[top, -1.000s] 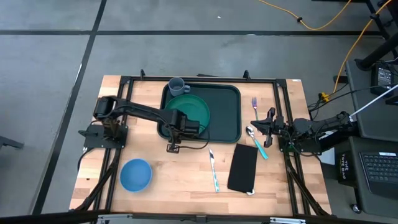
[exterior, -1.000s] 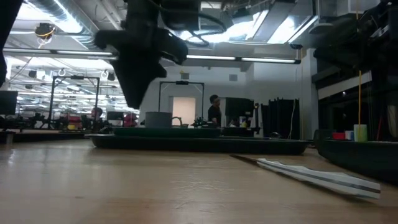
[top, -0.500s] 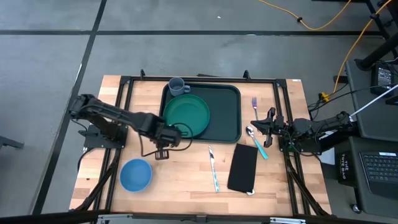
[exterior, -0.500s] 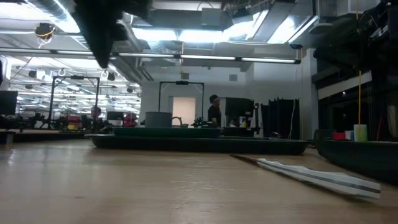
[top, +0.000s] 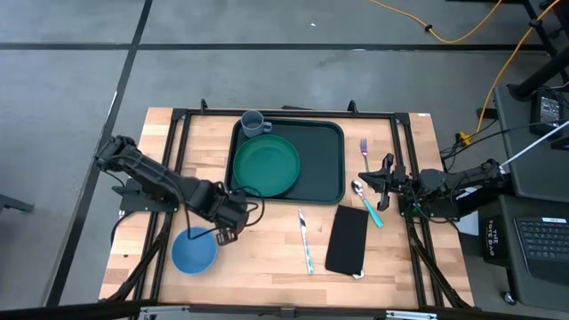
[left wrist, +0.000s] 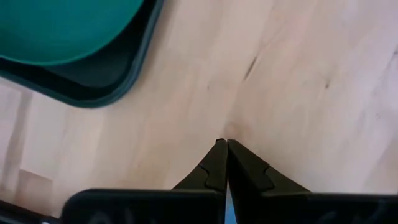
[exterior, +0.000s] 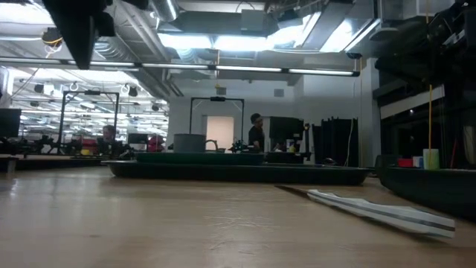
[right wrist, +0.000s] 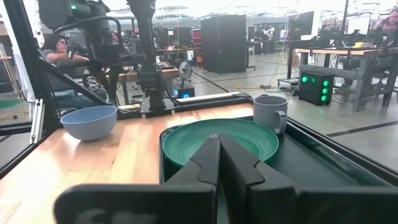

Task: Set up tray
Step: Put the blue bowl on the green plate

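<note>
The dark green tray [top: 324,169] lies at the table's far middle, with the round green plate [top: 265,164] on its left half and a grey cup [top: 252,123] in its far left corner. My left gripper [top: 224,233] is shut and hovers over bare wood, between the tray's near left corner [left wrist: 106,93] and the blue bowl [top: 194,251]. In the left wrist view its shut fingertips [left wrist: 224,146] point at the wood. My right gripper [top: 363,176] waits shut at the table's right, beside the tray's right rim, facing the plate [right wrist: 217,142].
A purple fork [top: 364,149] and a teal-handled spoon [top: 366,200] lie right of the tray. A teal-handled knife [top: 305,242] and a black napkin [top: 348,238] lie near of it. Black frame rails [top: 173,156] run along the table's sides. People show in the room beyond.
My left gripper has drawn back from over the tray's near left edge beside the plate, moving toward the table's near left corner and the blue bowl. The plate, cup and tray lie as before.
</note>
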Controlling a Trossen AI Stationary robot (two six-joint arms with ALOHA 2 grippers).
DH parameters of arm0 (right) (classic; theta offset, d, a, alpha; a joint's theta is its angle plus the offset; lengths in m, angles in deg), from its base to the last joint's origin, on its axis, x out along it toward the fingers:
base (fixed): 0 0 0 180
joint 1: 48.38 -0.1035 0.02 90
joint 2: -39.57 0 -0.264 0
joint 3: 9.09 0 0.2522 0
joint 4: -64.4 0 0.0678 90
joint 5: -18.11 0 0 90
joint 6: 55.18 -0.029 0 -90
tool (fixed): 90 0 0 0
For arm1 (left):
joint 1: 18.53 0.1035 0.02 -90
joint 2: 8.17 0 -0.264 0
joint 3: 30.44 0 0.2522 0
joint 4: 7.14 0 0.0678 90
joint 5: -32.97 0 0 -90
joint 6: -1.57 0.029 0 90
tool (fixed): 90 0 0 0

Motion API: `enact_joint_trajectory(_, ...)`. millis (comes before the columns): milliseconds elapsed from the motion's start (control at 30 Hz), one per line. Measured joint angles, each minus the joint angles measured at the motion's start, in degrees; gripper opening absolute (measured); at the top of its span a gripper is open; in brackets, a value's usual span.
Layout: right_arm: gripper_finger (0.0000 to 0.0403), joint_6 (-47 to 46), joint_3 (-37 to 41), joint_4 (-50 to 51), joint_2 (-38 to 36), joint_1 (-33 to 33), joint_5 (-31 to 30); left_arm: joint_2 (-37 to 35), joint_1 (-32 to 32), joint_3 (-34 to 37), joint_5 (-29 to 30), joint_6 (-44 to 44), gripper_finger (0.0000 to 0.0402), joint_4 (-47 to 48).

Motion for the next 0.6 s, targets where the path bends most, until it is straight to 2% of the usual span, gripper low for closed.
enact_joint_trajectory(167, 0.0010, 0.3, 0.0, 0.0, 0.0, 0.0, 0.0, 0.0, -2.8, 0.0, 0.9, -4.4, 0.0004, 0.0)
enact_joint_trajectory(367, 0.0010, 0.2, 0.0, 0.0, 0.0, 0.0, 0.0, 0.0, -4.6, 0.0, 6.7, -12.7, 0.0018, 0.0)
enact_joint_trajectory(600, 0.0010, 0.3, 0.0, 0.0, 0.0, 0.0, 0.0, 0.0, -5.7, 0.0, 4.0, -25.1, 0.0045, 0.0)
